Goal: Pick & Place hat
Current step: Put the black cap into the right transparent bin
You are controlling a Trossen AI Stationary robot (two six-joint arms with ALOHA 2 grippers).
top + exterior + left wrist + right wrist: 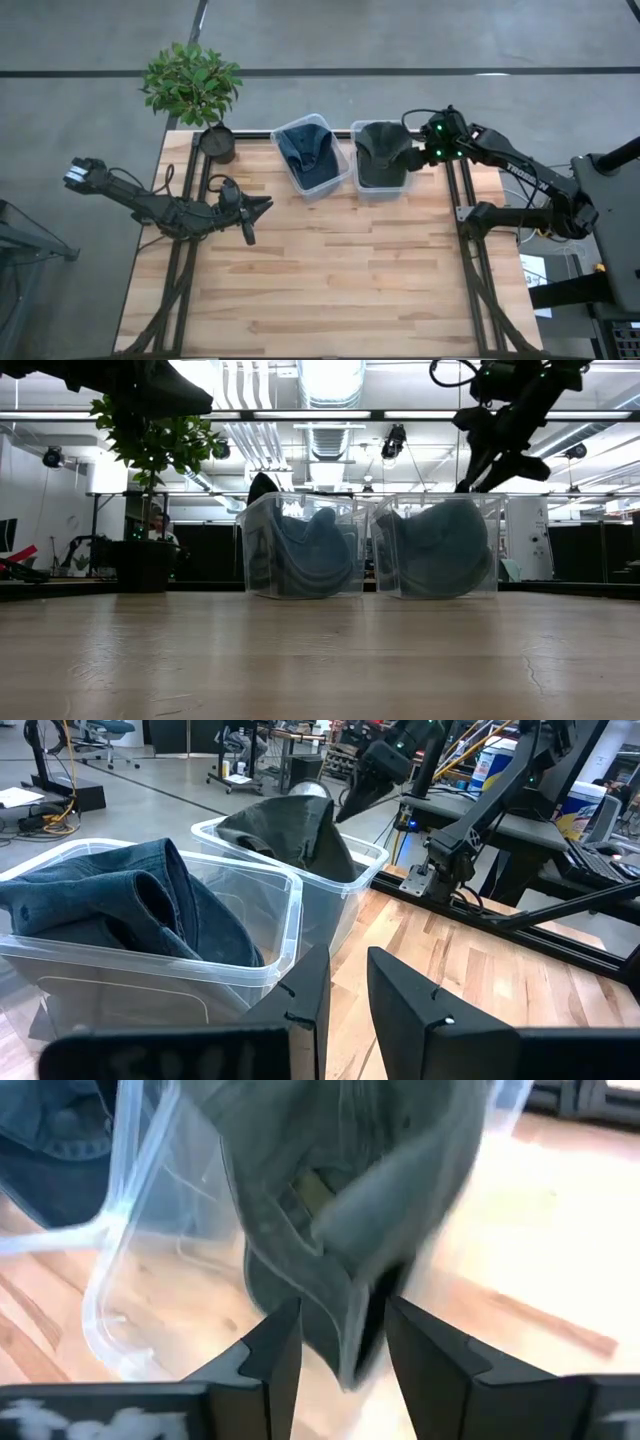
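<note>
Two dark robot arms work over a slatted wooden table (pixel 330 270), seen from above, with the left arm held raised over the table's left side and the right arm reaching in from the right edge toward the far end. Two clear plastic bins sit side by side at the table's far edge, touching or nearly so. The left bin (pixel 312 155) holds a blue denim hat (pixel 305 148), crumpled with its brim turned up. The right bin (pixel 380 160) holds a dark olive hat (pixel 382 150), which is the hat at the centre of the job; in the left wrist view it rises in a peak above the bin's rim (pixel 290 832).

The right gripper (pixel 415 152) hangs just above the right-hand side of that bin. Its own wrist view shows its fingers (pixel 275 1345) standing apart with the hat's olive cloth draped between and just beyond them; whether the cloth touches either finger cannot be told from the blur. From table height the same gripper (pixel 500 460) shows above the bin, clear of its rim.

The left gripper (pixel 262 208) waits over the table's left-centre, pointing toward the bins, its two fingers (pixel 305 1010) standing a narrow gap apart with nothing between them.

A potted green plant (pixel 192 85) in a dark pot (pixel 217 143) stands at the table's far left corner, near the left bin.
</note>
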